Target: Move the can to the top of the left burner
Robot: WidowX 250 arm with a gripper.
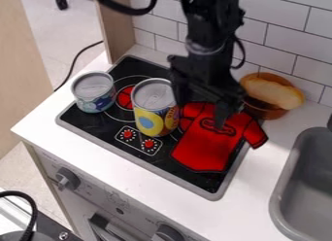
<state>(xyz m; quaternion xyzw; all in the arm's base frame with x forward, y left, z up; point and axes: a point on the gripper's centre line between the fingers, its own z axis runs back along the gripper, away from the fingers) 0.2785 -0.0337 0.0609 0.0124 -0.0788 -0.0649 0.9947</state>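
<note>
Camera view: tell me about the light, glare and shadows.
In the camera view, the white counter is brightly lit; the gripper is so dark that little detail shows; the yellow can's lid looks softly lit, without harsh glare.

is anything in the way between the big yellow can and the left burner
Nothing visible stands between the yellow can and the left burner; the smaller can sits at the burner's opposite edge.

The black arm [210,21] comes down, almost upright, over the back edge of the worktop [77,150]. Below its wrist [204,48], the gripper [202,111] hangs fingers downward, nearer the worktop's back edge than its front, with its two fingers spread well apart.
</note>
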